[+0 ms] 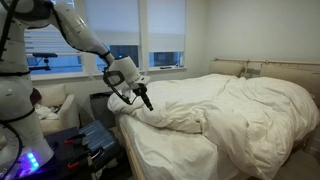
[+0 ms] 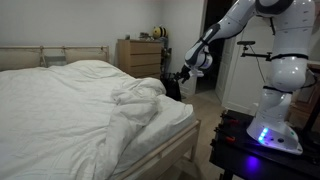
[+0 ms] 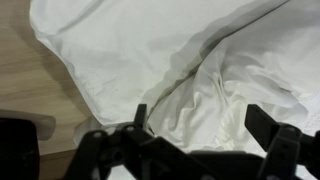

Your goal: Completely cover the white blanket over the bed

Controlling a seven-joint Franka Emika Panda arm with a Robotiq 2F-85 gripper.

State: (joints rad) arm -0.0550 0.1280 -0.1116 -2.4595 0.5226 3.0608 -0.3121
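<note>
The puffy white blanket (image 1: 245, 110) lies bunched on the bed (image 1: 170, 152), its edge folded back from the foot corner so bare mattress sheet shows there. Both exterior views show the blanket (image 2: 70, 100) and the bed with its beige headboard (image 2: 50, 55). My gripper (image 1: 146, 102) hangs just above the blanket's folded edge at that corner, also visible in an exterior view (image 2: 173, 86). In the wrist view the gripper (image 3: 200, 125) is open, its fingers wide apart over wrinkled white fabric (image 3: 150, 50), holding nothing.
A cream armchair (image 1: 55, 108) stands under the windows beside the robot base. A wooden dresser (image 2: 137, 55) stands against the far wall. Wood floor (image 3: 20, 70) shows beside the bed corner. The robot's stand (image 2: 262, 135) is close to the bed's foot.
</note>
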